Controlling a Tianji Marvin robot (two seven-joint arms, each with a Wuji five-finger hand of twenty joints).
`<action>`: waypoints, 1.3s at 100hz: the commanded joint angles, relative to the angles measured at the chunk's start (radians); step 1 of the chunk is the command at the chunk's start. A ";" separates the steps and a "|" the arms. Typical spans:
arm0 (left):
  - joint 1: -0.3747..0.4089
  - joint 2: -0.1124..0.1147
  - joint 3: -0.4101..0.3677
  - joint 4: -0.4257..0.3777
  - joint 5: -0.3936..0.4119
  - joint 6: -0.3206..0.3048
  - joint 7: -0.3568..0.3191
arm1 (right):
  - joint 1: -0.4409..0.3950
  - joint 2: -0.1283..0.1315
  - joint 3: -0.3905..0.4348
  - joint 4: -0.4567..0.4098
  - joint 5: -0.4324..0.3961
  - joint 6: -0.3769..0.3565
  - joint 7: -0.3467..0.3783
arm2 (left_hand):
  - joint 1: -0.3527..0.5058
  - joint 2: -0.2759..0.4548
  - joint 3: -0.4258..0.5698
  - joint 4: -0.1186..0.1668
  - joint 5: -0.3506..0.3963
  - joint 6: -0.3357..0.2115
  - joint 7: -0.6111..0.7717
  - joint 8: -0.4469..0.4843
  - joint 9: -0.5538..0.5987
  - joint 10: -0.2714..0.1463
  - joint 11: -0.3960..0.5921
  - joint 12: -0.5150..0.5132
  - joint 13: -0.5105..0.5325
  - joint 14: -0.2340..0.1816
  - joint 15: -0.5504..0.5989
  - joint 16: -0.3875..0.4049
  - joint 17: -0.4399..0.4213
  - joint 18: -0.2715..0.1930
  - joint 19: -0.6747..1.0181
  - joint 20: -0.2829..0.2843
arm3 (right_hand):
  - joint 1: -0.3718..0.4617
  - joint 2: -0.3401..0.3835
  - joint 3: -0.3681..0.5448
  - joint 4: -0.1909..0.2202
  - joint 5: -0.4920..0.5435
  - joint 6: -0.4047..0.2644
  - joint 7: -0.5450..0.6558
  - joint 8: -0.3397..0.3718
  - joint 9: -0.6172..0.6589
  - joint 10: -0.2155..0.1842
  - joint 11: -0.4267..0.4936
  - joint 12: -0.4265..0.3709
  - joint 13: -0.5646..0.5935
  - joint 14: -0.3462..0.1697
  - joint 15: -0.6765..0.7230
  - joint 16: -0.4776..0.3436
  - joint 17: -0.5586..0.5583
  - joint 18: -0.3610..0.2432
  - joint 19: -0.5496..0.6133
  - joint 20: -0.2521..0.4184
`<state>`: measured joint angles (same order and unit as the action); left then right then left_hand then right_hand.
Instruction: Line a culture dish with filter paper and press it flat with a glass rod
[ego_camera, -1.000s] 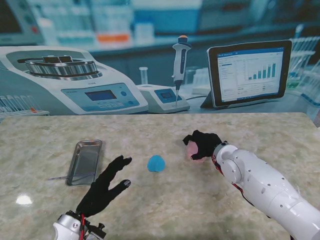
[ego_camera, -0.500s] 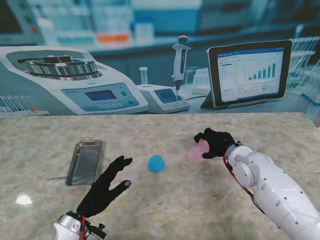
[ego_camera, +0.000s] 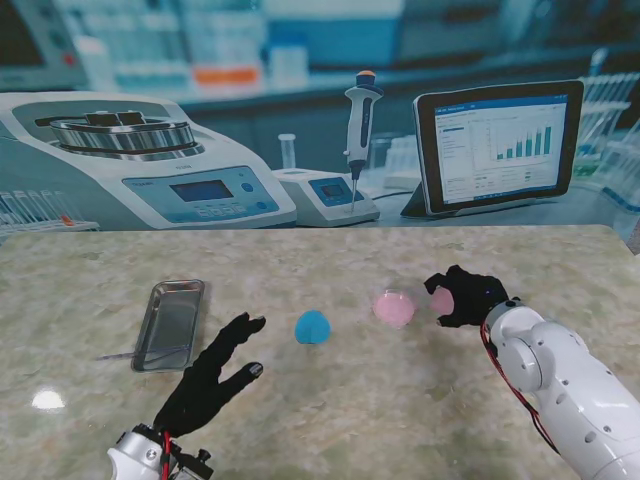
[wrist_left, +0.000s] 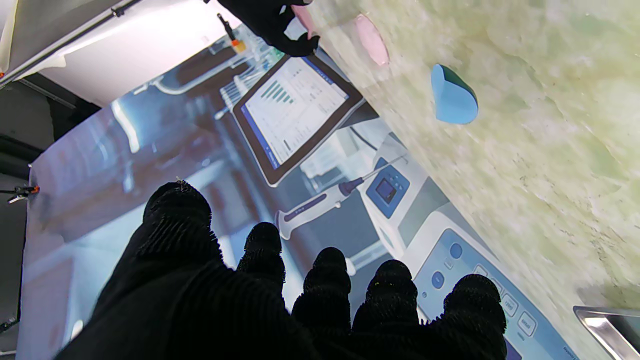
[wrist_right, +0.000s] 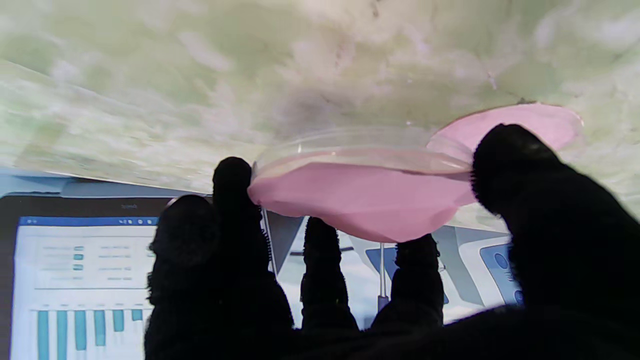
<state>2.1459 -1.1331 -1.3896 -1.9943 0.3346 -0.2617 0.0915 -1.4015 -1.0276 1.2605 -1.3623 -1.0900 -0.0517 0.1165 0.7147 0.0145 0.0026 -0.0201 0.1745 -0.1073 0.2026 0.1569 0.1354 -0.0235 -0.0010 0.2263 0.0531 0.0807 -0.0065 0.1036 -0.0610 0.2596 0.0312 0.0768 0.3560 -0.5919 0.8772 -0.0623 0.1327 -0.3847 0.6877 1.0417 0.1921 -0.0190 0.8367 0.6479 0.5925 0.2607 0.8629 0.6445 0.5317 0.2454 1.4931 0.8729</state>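
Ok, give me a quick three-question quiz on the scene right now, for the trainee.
1. True or false: the left hand holds something.
2. What does the right hand grip? A) pipette B) pink dish C) tablet
3. Fill in: on the table, between the tray and the pink disc, lies a ____ piece.

Key: 1 false; 2 B; 3 blue, the blue piece.

Both arms over the table, seen from the stand.
Left hand (ego_camera: 208, 378) is held above the surface, fingers (wrist_left: 327, 280) spread and straight, grasping nothing. Right hand (ego_camera: 466, 296), on a bent white arm (ego_camera: 555, 385), has fingers (wrist_right: 232, 200) and thumb curled around a clear pink lid (wrist_right: 362, 192).
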 joint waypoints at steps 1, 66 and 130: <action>0.008 0.001 0.003 -0.003 -0.001 -0.003 -0.004 | -0.029 0.009 0.009 -0.006 -0.008 0.010 0.007 | 0.008 0.026 -0.016 0.014 -0.014 -0.031 0.007 -0.002 -0.019 -0.003 0.006 0.022 -0.028 -0.029 -0.008 0.010 -0.002 -0.029 -0.044 0.017 | 0.104 0.073 0.122 0.041 -0.018 -0.025 0.015 0.006 -0.013 -0.033 0.055 0.038 0.020 -0.087 0.048 0.025 0.003 -0.025 0.052 0.026; 0.005 0.001 0.015 -0.010 0.006 0.005 -0.002 | -0.173 0.010 0.122 -0.050 -0.044 0.055 0.016 | 0.008 0.028 -0.015 0.014 -0.013 -0.038 0.008 -0.002 -0.020 -0.005 0.006 0.022 -0.028 -0.030 -0.008 0.009 -0.002 -0.029 -0.044 0.016 | 0.097 0.076 0.118 0.041 -0.031 -0.025 -0.002 0.012 -0.028 -0.035 0.045 0.033 -0.004 -0.080 0.030 0.018 -0.026 -0.014 0.042 0.030; 0.015 0.001 0.005 -0.019 0.006 0.002 -0.001 | -0.169 0.015 0.094 -0.041 -0.054 0.074 0.055 | 0.007 0.026 -0.017 0.014 -0.016 -0.034 0.011 0.000 -0.019 -0.004 0.007 0.023 -0.028 -0.030 -0.008 0.010 -0.002 -0.029 -0.044 0.016 | 0.054 0.090 0.034 0.040 -0.038 -0.032 -0.209 0.065 -0.020 -0.031 -0.181 -0.103 -0.197 0.012 -0.211 -0.098 -0.218 0.107 -0.143 0.003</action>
<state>2.1519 -1.1329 -1.3829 -2.0049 0.3395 -0.2601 0.0940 -1.5640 -1.0131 1.3617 -1.4028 -1.1381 0.0156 0.1598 0.7147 0.0145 0.0026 -0.0201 0.1745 -0.1073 0.2026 0.1569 0.1354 -0.0235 -0.0010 0.2263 0.0531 0.0807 -0.0065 0.1036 -0.0610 0.2596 0.0312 0.0768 0.3970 -0.5146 0.8952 -0.0528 0.1142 -0.3854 0.5077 1.0843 0.1819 -0.0287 0.6672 0.5559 0.4377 0.2567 0.6894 0.5600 0.3368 0.3104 1.3703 0.8732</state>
